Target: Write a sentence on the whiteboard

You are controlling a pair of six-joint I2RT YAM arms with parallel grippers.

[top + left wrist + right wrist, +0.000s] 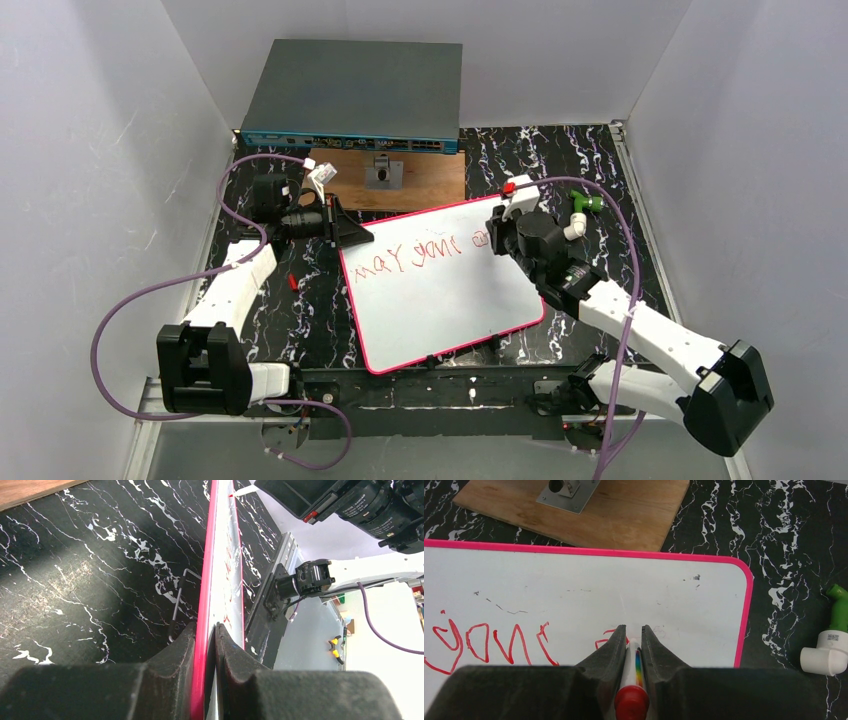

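Observation:
The whiteboard (450,300), white with a pink-red rim, lies tilted on the dark marbled table. The sentence (415,252) runs in red scrawl along its far part and also shows in the right wrist view (489,642). My left gripper (352,232) is shut on the whiteboard's far-left rim (205,605), which runs edge-on between the fingers. My right gripper (493,240) is shut on a white marker (633,680) with a red end and rainbow stripe, its tip down on the whiteboard (574,585) at the end of the sentence.
A brown wooden board (400,178) with a metal fitting lies behind the whiteboard; a grey box (355,95) stands further back. A white and green pipe fitting (580,215) sits right of my right gripper. A small red object (291,283) lies left of the whiteboard.

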